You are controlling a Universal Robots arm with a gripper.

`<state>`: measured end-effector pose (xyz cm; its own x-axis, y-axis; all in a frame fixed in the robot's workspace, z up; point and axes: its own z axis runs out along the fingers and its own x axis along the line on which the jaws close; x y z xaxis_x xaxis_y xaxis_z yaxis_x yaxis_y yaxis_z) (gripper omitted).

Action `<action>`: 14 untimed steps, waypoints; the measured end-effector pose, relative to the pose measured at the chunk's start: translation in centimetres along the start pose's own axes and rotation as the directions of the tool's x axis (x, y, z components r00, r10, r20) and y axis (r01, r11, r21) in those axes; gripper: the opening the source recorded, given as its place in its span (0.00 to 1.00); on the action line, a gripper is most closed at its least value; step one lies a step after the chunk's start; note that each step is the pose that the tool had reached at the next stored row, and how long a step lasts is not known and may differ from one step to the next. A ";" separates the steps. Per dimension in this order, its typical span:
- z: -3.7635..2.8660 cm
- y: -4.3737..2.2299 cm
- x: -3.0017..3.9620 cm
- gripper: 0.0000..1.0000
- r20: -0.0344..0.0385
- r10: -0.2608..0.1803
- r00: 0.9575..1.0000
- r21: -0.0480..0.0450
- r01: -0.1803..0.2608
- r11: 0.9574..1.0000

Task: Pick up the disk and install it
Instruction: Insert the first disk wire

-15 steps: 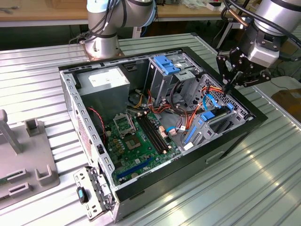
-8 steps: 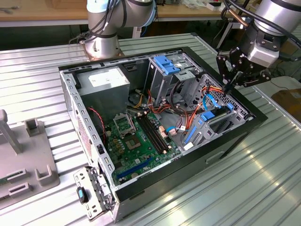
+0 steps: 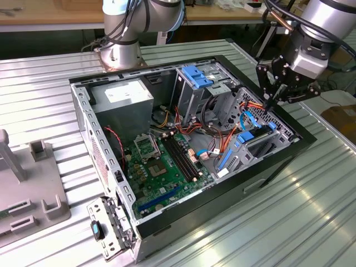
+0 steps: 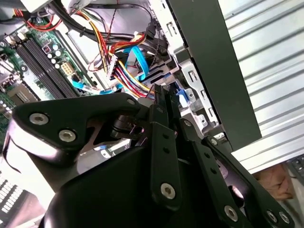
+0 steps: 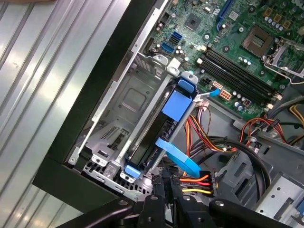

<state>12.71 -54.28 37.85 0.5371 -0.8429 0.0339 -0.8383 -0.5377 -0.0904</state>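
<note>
One disk seated in its bay, pincer closed just above

One open computer case [image 3: 183, 139] lies on its side on the ribbed metal counter [image 3: 311, 211], its motherboard [image 3: 167, 167] facing up. The disk [image 5: 164, 135], with its bright blue carrier, stands on edge in the metal drive bay at the case's corner toward the exterior view's right; in the exterior view it shows as a blue frame [image 3: 253, 139] beside the case's black rim. A blue tab sits at each end of the carrier, and a flat blue cable [image 5: 178, 159] crosses its side.

The pincer [image 3: 271, 104] hangs over that same corner, just above the disk's far end. Its black fingers [image 4: 159, 102] are pressed together and hold a black power connector; in the second wrist view their tips meet near a bundle of red, yellow and black wires [image 4: 126, 78]. The tips are above the carrier and do not touch it.

Farther into the case, a drive cage with a blue latch [image 3: 197, 75] stands upright near the grey power supply [image 3: 125, 97]. The arm's base [image 3: 119, 53] is bolted to the counter beyond the case. A grey fixture [image 3: 28, 189] rests on the counter at the exterior view's left.
</note>
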 end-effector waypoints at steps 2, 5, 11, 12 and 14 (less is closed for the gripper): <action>0.01 0.00 0.00 0.16 -0.002 0.025 1.000 -0.001 -0.025 1.000; 0.04 0.00 0.00 0.16 -0.009 0.101 0.995 -0.003 -0.101 0.995; 0.07 0.02 0.00 0.16 -0.016 0.169 0.985 -0.004 -0.169 0.986; 0.08 0.01 0.00 0.16 -0.016 0.169 0.985 -0.004 -0.169 0.986; 0.07 0.01 0.00 0.16 -0.016 0.170 0.985 -0.004 -0.170 0.985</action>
<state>12.71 -54.29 37.78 0.3855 -0.9221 0.0340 -0.9177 -0.3870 -0.0903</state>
